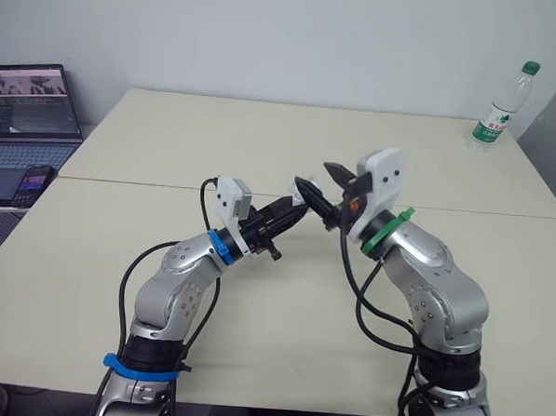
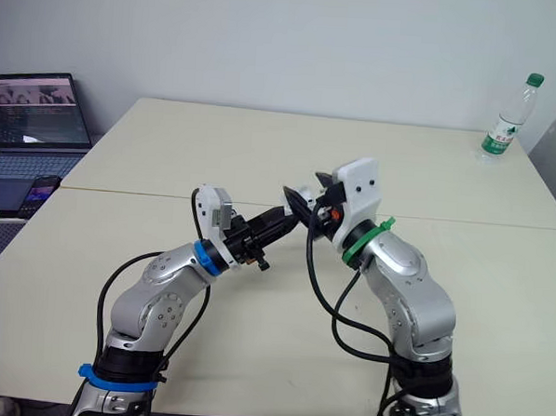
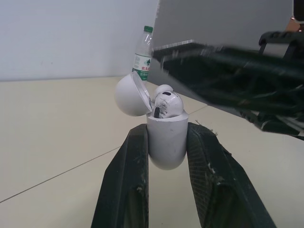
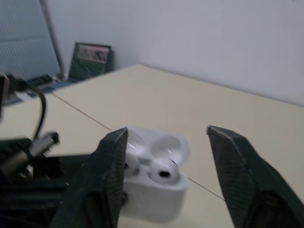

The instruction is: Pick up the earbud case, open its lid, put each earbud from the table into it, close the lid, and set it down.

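Observation:
The white earbud case (image 3: 165, 137) is held above the table with my left gripper (image 3: 166, 130) shut on its body. Its lid (image 3: 129, 95) stands open, tilted back. Two white earbuds (image 3: 166, 102) sit in the case's sockets, also seen as earbuds (image 4: 163, 174) in the right wrist view. My right gripper (image 1: 322, 180) is open just beyond the case (image 2: 304, 194), its black fingers (image 4: 109, 166) spread on either side above the open top. One fingertip overlaps the lid's edge; I cannot tell whether it touches.
A water bottle (image 1: 501, 106) stands at the far right corner of the beige table (image 1: 263, 142). A laptop (image 1: 27, 111) and a phone (image 1: 32, 184) lie on a lower surface to the left. A seam crosses the table's middle.

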Motion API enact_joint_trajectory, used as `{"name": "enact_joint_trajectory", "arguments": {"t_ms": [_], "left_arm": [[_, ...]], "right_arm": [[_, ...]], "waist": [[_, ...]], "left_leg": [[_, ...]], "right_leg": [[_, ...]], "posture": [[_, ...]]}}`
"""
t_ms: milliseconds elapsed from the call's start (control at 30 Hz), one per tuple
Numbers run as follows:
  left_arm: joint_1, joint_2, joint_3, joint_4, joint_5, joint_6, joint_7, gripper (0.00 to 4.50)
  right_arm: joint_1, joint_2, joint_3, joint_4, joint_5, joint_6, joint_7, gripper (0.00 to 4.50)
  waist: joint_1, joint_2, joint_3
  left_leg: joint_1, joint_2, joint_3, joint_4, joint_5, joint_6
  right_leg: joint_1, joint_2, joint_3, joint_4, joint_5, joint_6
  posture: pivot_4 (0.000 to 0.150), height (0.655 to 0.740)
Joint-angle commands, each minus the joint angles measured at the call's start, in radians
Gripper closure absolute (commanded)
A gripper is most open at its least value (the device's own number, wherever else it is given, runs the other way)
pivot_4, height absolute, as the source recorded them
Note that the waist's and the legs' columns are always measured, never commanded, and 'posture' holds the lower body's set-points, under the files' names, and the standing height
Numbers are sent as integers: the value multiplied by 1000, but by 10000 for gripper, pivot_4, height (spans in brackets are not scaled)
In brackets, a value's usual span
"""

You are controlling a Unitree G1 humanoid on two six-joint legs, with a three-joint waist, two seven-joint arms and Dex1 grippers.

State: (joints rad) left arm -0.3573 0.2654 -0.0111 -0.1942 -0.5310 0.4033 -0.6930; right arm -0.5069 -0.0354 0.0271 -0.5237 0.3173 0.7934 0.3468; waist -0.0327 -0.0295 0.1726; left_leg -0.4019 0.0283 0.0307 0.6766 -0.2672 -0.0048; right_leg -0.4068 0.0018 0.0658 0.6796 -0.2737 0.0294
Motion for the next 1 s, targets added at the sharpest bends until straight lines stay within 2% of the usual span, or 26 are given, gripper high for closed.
{"name": "enact_joint_trajectory", "arguments": {"t_ms": [33,67,200,267,367,500,667,733,900,1000], "left_arm": [[-11,-6,5,-31,-15,-27,-12,37339],[-11,-7,5,-31,-15,-27,-13,37339],[-14,-2,-3,-25,-16,-25,-34,37339],[-16,3,-7,-18,-30,-28,-75,37339],[-23,20,-5,-10,-99,9,-177,37339],[-59,79,-25,27,-170,78,-340,37339],[-128,109,-55,90,-190,126,-452,37339],[-150,112,-63,113,-196,151,-480,37339],[-176,118,-76,151,-198,186,-544,37339],[-178,116,-73,170,-184,191,-544,37339]], "right_arm": [[-23,3,-56,-61,78,-21,-6,1420],[-22,0,-63,-62,89,-20,-8,226],[-51,-28,-157,-48,180,18,-19,226],[-67,-92,-214,-8,223,55,1,226],[-87,-206,-301,81,301,119,51,5422],[-52,-411,-297,181,381,202,228,19690],[-19,-536,-208,208,416,212,377,39159],[-16,-552,-186,202,440,220,415,44916],[-18,-570,-184,177,518,253,458,44916],[-25,-579,-233,149,630,306,469,44916]], "waist": [[0,0,0],[0,0,0],[0,0,0],[0,0,0],[0,0,0],[0,0,1],[-3,0,1],[-3,0,1],[-3,-1,1],[-2,-1,2]], "left_leg": [[0,0,0,0,0,0],[0,0,0,0,0,0],[0,-1,1,0,0,0],[0,-1,0,0,0,0],[0,-1,1,0,0,0],[0,-1,1,-1,0,0],[0,1,1,-2,0,1],[0,1,1,-2,0,1],[0,1,1,-2,0,1],[0,1,1,-2,0,1]], "right_leg": [[0,0,0,0,0,0],[0,0,0,0,0,0],[0,-1,0,-1,0,0],[0,-1,0,-1,0,0],[0,-1,0,-1,0,0],[0,0,0,-2,-1,-1],[0,7,1,-2,-1,-1],[0,7,2,-2,-2,1],[0,7,2,-2,-4,4],[0,6,2,-3,-4,3]], "posture": [[1500,7389],[1500,7389],[1500,7389],[1500,7389],[1500,7389],[1500,7389],[1500,7389],[1500,7389],[1500,7389],[1500,7389]]}}
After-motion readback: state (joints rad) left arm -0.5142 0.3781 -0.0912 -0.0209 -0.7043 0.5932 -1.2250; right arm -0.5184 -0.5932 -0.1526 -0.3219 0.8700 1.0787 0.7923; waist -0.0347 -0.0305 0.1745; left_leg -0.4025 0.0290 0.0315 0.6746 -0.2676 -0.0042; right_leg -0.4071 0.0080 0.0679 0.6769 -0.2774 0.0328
